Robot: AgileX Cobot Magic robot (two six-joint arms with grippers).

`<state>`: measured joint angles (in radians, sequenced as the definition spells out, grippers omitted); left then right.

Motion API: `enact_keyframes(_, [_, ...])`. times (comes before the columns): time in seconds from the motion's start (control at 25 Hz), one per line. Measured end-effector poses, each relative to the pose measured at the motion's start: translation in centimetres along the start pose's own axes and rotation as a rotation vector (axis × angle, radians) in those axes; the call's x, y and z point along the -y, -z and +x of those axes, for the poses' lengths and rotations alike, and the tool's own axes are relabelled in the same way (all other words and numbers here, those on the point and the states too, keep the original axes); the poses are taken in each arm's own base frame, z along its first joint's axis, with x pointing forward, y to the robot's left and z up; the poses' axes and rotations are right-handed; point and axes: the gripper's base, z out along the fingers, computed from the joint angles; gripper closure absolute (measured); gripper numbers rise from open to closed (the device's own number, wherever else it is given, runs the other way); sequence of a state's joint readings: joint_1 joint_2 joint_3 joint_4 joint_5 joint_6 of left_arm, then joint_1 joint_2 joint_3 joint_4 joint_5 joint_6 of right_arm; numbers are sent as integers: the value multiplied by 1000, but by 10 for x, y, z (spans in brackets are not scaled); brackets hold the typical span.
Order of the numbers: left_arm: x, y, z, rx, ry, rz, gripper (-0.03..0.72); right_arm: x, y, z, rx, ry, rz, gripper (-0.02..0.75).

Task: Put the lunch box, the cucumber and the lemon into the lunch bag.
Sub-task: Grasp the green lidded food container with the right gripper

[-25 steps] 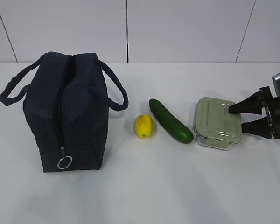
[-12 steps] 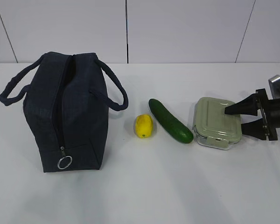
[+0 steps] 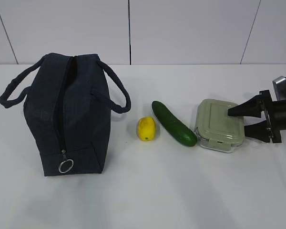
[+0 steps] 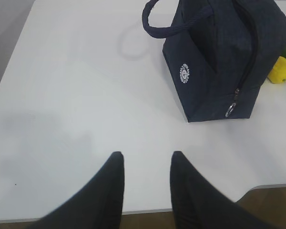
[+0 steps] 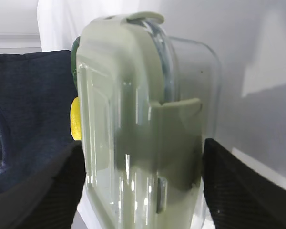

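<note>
The lunch box [image 3: 217, 124], clear with a sage-green lid, lies at the right of the table. My right gripper [image 3: 237, 120] is open and straddles its right end, one finger over the lid and one at the right side. In the right wrist view the lunch box [image 5: 138, 119] fills the gap between both fingers [image 5: 43, 191], which stand right at its sides. The cucumber [image 3: 174, 123] and the lemon [image 3: 147, 129] lie left of the box. The navy lunch bag [image 3: 69, 114] stands at the left. My left gripper [image 4: 145, 155] is open and empty over bare table, well short of the lunch bag [image 4: 219, 57].
The bag's zipper ring [image 3: 66, 165] hangs low on its near end, and its two handles droop to either side. The table's front edge [image 4: 190, 208] runs just under my left fingers. A white panelled wall [image 3: 181, 28] stands behind the table.
My right gripper has slid a little to the left along the lunch box, and the box has shifted slightly left with it. The bag, lemon and cucumber have not moved.
</note>
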<state>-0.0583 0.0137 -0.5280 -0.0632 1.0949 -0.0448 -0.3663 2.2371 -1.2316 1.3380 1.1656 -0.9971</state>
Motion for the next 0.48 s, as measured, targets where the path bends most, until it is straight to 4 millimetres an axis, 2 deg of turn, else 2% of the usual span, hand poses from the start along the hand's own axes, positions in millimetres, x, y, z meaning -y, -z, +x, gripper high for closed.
enact_keyframes(0.48, [0, 0, 0, 0, 0, 0, 454, 5, -3, 1, -4, -11, -2, 155])
